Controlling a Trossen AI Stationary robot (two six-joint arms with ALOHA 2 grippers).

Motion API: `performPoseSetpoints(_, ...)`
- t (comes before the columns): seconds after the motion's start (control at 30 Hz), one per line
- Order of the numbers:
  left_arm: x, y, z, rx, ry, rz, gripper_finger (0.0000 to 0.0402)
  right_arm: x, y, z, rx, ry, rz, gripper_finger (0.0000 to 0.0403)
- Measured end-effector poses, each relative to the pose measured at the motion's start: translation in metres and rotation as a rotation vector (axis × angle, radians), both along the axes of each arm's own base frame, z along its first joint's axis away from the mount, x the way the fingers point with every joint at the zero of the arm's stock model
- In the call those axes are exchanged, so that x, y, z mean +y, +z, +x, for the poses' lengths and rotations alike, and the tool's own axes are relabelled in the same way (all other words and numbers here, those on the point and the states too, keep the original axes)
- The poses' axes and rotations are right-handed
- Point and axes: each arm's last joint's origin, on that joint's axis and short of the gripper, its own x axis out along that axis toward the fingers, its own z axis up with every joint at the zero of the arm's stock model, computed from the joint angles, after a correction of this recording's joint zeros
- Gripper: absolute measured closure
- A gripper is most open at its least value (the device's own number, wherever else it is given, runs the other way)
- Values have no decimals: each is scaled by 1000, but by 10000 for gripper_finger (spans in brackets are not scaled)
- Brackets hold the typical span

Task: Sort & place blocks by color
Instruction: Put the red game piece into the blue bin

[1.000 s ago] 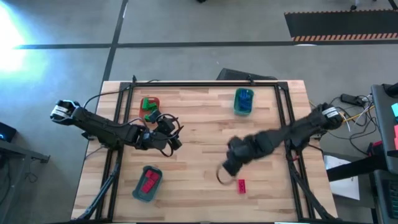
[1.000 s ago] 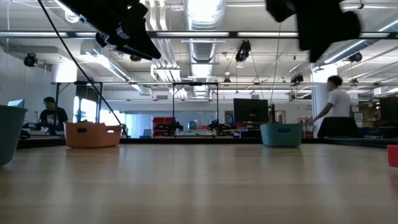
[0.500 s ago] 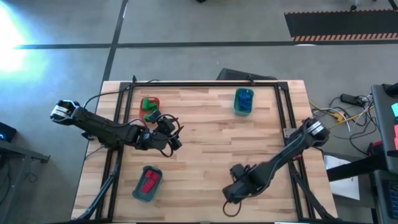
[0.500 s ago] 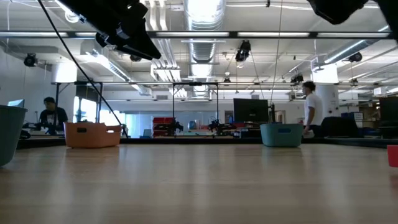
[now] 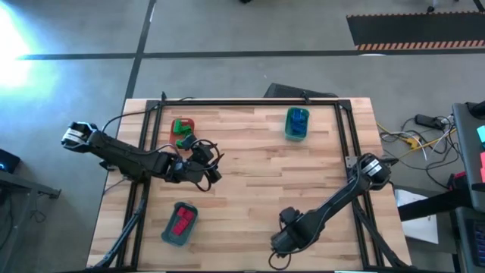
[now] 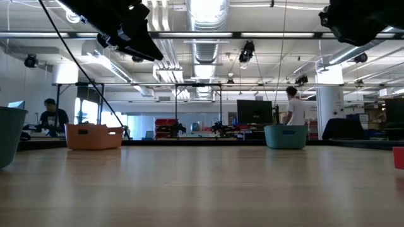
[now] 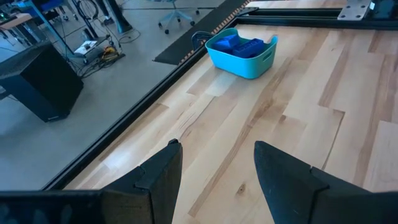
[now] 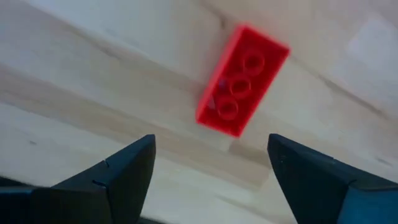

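A red block [image 8: 242, 81] lies flat on the wood table, studs down, just beyond the fingertips of my open right gripper [image 8: 210, 149], which points down at it near the table's front edge [image 5: 282, 244]. In the high view the right arm hides this block; the low view shows it at the right [image 6: 399, 157]. My left gripper [image 5: 208, 163] hovers open over the table's left-middle [image 7: 214, 158], nothing between its fingers.
An orange-red tray [image 5: 182, 130] with green blocks sits at the far left. A teal tray [image 5: 296, 123] with blue blocks stands at the far middle-right [image 7: 242, 48]. Another teal tray [image 5: 179, 223] with red blocks is at the near left. Black frame rails [image 5: 250, 102] border the table.
My right gripper has swung from the table's middle toward the near edge and come over the red block, which the arm now hides in the high view. The block has stayed where it was.
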Motion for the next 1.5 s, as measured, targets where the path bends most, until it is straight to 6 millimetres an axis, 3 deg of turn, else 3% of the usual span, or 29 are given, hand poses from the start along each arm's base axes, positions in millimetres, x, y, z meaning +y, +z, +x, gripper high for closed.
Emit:
performPoseSetpoints(0.27,0,-1,0,3,1,1,218,-1,1,0,-39,-40,-49,90)
performPoseSetpoints(0.77,0,-1,0,14,-5,13,218,4,-40,5,65,-33,-102,99)
performPoseSetpoints(0.97,0,-1,0,14,-5,13,218,3,-40,5,46,-30,-122,151)
performPoseSetpoints(1.23,0,3,1,-2,-6,9,218,2,-40,5,33,53,-135,280)
performPoseSetpoints(1.5,-3,9,4,-59,-18,-1,218,-1,-22,4,-78,242,-202,282)
